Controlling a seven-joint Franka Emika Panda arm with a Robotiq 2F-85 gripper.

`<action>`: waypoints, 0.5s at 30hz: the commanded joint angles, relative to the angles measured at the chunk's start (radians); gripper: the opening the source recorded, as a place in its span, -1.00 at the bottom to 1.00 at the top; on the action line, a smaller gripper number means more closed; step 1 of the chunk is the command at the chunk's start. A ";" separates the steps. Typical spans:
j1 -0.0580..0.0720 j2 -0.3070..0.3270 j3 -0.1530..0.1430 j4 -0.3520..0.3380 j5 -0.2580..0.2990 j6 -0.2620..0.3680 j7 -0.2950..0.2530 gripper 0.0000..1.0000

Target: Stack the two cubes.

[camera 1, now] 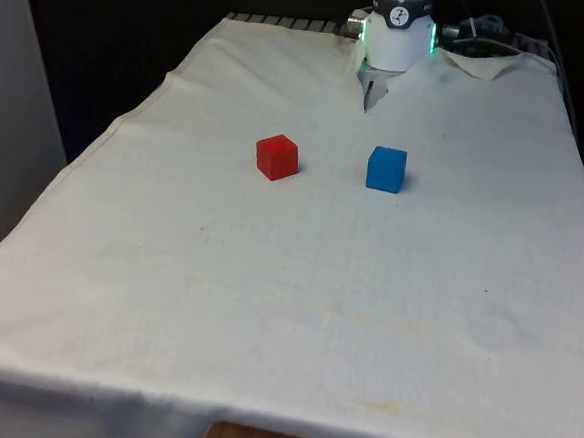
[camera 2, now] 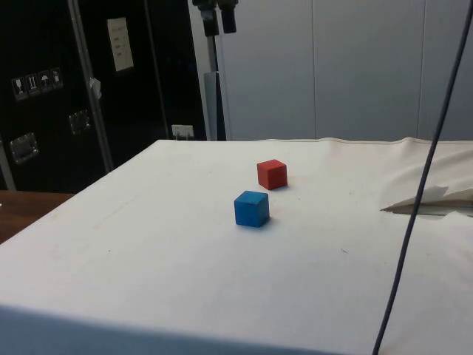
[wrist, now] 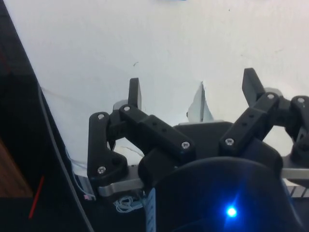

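Plainly unstarted: the small red cube [camera 1: 276, 157] and small blue cube [camera 1: 386, 169] sit apart mid-table, toward its far edge, the black two-finger gripper [wrist: 193, 92] spread wide and empty.

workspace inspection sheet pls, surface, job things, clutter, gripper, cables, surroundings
surface: white cloth over the table, faint stains near the front edge
job's things: red cube and blue cube side by side, apart, unstacked
clutter: nothing seen
grippers: gripper open, holding nothing, high above the cloth
cables: dark cable hangs across the side view
surroundings: dark cabinets in the side view
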 commanded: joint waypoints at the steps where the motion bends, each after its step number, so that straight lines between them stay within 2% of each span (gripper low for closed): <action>1: 0.000 -0.017 0.005 -0.019 -0.012 0.017 0.012 1.00; 8: 0.000 -0.055 0.011 -0.058 -0.018 0.013 0.018 1.00; 10: -0.002 -0.078 0.015 -0.085 -0.041 0.029 0.037 1.00; 15: -0.002 -0.091 0.017 -0.118 -0.060 0.050 0.061 1.00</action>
